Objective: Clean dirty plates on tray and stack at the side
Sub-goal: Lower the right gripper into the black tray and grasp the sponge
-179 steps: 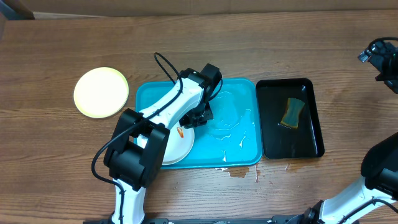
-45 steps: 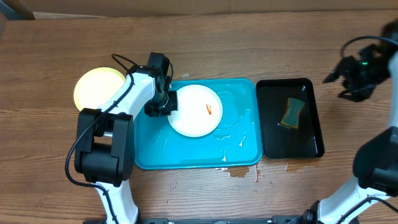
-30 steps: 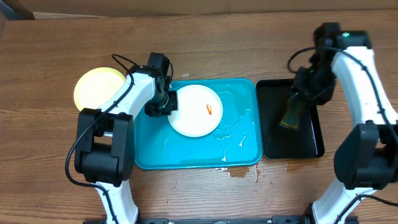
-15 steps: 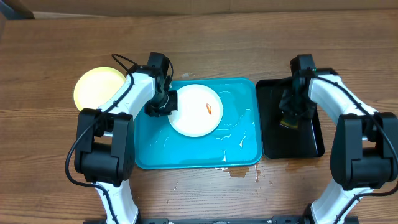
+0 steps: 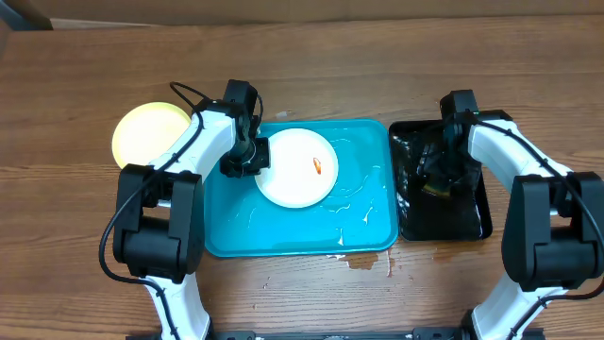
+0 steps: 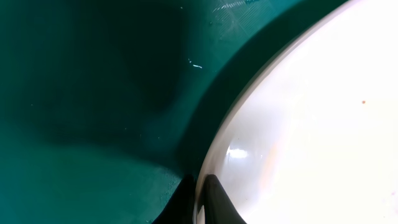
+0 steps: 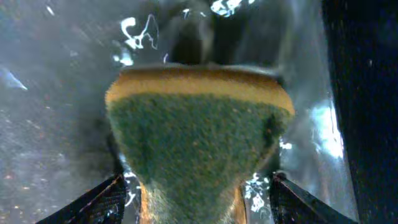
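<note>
since the right arm was out past the bench's (image 5: 377,66) right edge a moment and a half back, its arrival over the black tray (image 5: 472,222) is the change to log. nearest me, a small puddle (image 5: 363,262) sits on the bench just off the blue tray's (image 5: 283,236) front rim. on that tray the white plate (image 5: 294,175) lies flat toward the back, its orange smear (image 5: 318,166) uncleaned. the left hand (image 5: 247,162) is pressed together on the plate's left rim, unmoved over the last frames. level with it, the right hand (image 7: 198,196) has dropped into the black tray and spread, its fingers standing either side of the sponge (image 7: 199,124), not yet closed on it. i judge the sponge pickup imminent and scrubbing not begun. against the earliest frame, the plate lay at the tray's front left under the left arm; the black tray's water is now disturbed. farther left, the yellow-green plate (image 5: 142,137) rests on the bench beside the blue tray. a third plate i cannot find.
</note>
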Robot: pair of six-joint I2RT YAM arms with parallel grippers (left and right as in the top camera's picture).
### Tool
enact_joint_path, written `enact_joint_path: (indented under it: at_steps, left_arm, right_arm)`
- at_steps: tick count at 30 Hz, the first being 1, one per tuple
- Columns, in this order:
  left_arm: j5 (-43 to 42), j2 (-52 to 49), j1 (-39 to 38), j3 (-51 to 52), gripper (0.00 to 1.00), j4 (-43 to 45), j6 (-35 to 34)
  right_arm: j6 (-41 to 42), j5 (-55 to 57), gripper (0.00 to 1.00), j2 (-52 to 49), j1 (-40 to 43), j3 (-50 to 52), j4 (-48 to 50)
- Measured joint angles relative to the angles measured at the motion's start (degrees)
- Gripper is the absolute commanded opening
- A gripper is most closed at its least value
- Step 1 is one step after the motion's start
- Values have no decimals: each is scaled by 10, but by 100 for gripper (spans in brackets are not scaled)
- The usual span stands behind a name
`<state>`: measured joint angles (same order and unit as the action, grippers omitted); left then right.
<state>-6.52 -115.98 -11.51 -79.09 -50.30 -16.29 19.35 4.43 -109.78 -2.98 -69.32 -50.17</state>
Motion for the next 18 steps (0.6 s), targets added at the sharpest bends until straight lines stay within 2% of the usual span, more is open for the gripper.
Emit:
enact_joint_path:
  at_steps: [2, 4, 5, 6, 8, 9, 10, 11, 13, 14, 15, 18]
  left_arm:
    - [0, 0, 0, 0, 6, 0, 0]
    - [0, 0, 0, 0, 6, 0, 0]
    - [0, 0, 0, 0, 6, 0, 0]
    - [0, 0, 0, 0, 6, 0, 0]
    - [0, 0, 0, 0, 6, 0, 0]
    - [0, 0, 0, 0, 6, 0, 0]
    - [0, 0, 0, 0, 6, 0, 0]
    - [0, 0, 0, 0, 6, 0, 0]
    - [0, 0, 0, 0, 6, 0, 0]
    - [0, 0, 0, 0, 6, 1, 0]
    - [0, 0, 0, 0, 6, 1, 0]
    - [0, 0, 0, 0, 6, 1, 0]
  right_arm:
    - [-6, 1, 81, 0, 0, 0, 14]
    - [-8, 1, 73, 0, 0, -1, 29]
    - [-9, 1, 66, 0, 0, -1, 35]
    - [-11, 1, 56, 0, 0, -1, 40]
    - [-11, 3, 24, 0, 0, -1, 48]
    - [-13, 3, 18, 0, 0, -1, 48]
    - [-14, 3, 18, 0, 0, -1, 49]
    - [-11, 3, 23, 0, 0, -1, 48]
    - [-13, 3, 66, -1, 0, -1, 52]
    - [-13, 3, 77, -1, 0, -1, 54]
    - [-14, 3, 80, -1, 0, -1, 54]
    - [-15, -2, 81, -1, 0, -1, 46]
